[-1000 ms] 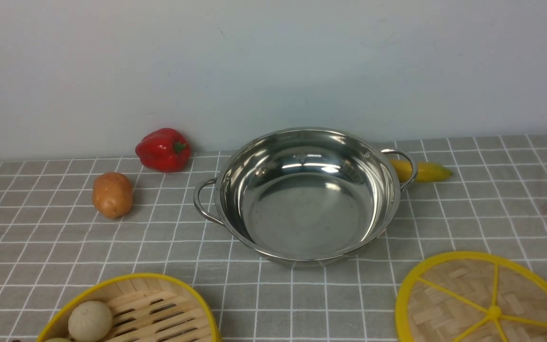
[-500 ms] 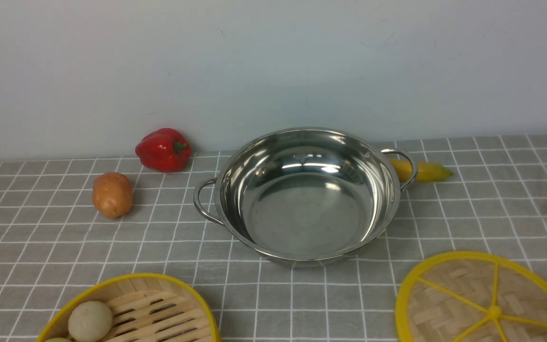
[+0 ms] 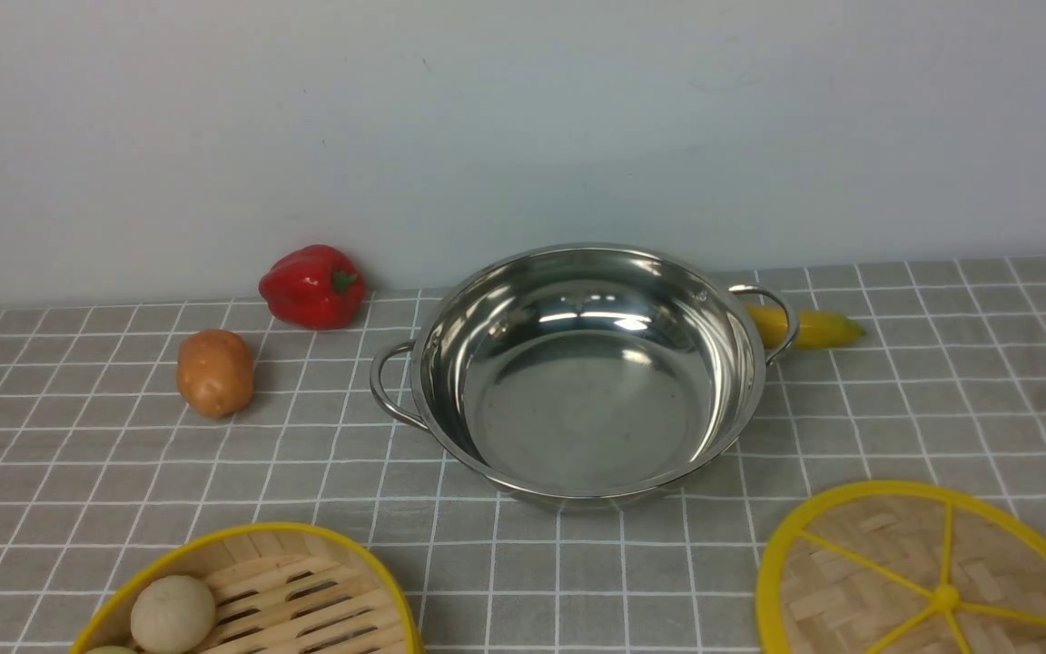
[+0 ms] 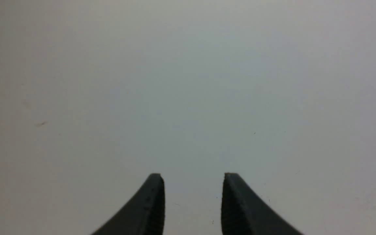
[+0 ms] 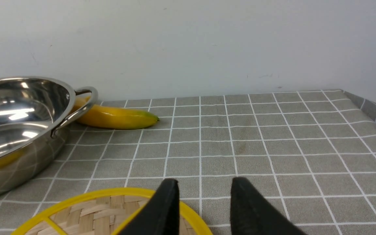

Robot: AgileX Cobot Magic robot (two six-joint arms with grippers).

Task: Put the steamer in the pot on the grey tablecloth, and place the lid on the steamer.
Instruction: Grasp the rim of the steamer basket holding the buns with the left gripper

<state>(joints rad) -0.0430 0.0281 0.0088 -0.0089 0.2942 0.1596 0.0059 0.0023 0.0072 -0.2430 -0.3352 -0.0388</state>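
The shiny steel pot stands empty in the middle of the grey tablecloth. Cut off by the near left edge of the front view is the steamer, with a pale bun on its slats. At the near right the lid lies flat. Neither gripper shows in the front view. My right gripper is open and empty, well above the lid's rim, with the pot off to one side. Open and empty too, my left gripper faces only a blank wall.
A red bell pepper and a potato lie left of the pot. A banana lies behind the pot's right handle, also seen as the banana in the right wrist view. The wall runs close behind.
A small dark tip at the lower left corner of the front view has slipped out of frame. Pot, steamer and lid have not moved.
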